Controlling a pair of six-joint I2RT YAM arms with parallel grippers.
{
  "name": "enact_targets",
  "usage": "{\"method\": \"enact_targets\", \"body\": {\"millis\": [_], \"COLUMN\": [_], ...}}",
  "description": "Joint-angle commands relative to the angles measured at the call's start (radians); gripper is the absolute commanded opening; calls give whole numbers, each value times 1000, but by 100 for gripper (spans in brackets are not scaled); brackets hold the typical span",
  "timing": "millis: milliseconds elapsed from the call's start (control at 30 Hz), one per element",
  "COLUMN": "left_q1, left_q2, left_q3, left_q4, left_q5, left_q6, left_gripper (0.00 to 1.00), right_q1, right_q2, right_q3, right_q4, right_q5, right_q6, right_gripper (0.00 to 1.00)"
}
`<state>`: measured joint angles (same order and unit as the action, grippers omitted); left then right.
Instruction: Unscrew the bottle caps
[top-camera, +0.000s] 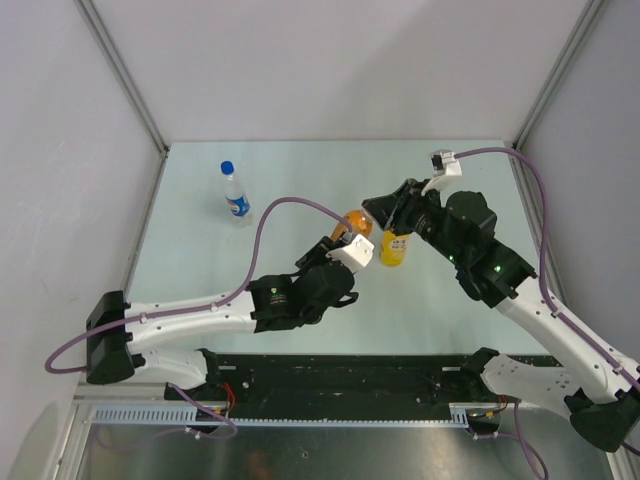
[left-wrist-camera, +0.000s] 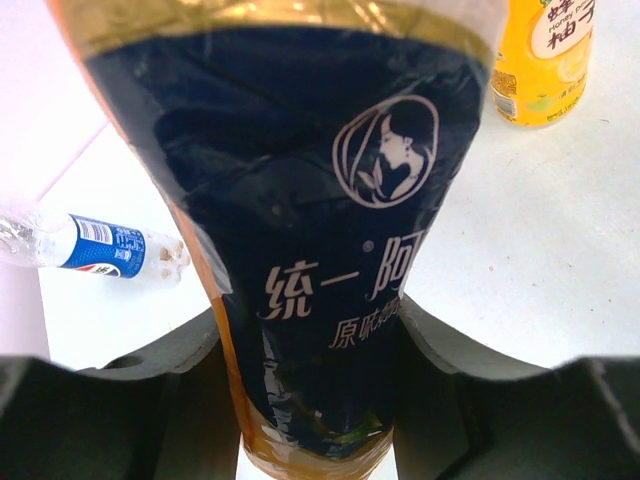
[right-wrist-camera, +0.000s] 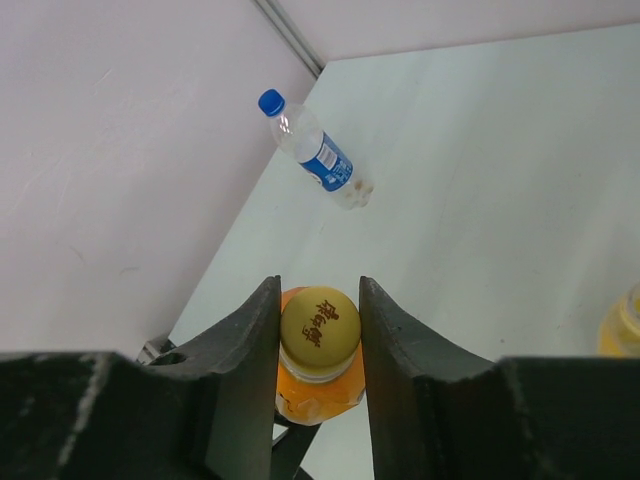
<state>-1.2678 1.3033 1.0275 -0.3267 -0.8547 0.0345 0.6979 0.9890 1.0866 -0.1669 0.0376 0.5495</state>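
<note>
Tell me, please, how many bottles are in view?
3: the water bottle far left, the dark-labelled bottle in the left tool, the yellow juice bottle just right of it.

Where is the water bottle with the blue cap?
In the top view the water bottle sits at the far left of the table, on its own, well to the left of the orange bottle.
</note>
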Motion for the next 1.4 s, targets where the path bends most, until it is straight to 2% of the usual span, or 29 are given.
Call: {"method": "enact_targets", "body": {"millis": [0, 133, 267, 567, 967, 1367], "left_q1": [-7, -7, -7, -6, 0, 27], "left_q2": [-1, -2, -12, -86, -156, -251], "left_q3": [49, 49, 47, 40, 9, -33], "left_q4": [14, 13, 13, 17, 63, 135], "left_q5": [-17, -1, 39, 314, 657, 1077], "left_q6": [5, 3, 4, 20, 75, 159], "left_gripper": [0, 0, 0, 0, 0, 0], "right_q1": [-3, -3, -7, -52, -228, -248], "right_q2": [-8, -18, -31, -79, -178, -250], "right_q3": [17, 14, 11, -4, -62, -77], "right_q4": [21, 27, 34, 77, 154, 223], "right_q5": [-5, -6, -20, -193, -590, -940], "right_q6": [3, -3, -26, -125, -203, -322], "right_gripper": [21, 11, 6, 10, 5, 4]}}
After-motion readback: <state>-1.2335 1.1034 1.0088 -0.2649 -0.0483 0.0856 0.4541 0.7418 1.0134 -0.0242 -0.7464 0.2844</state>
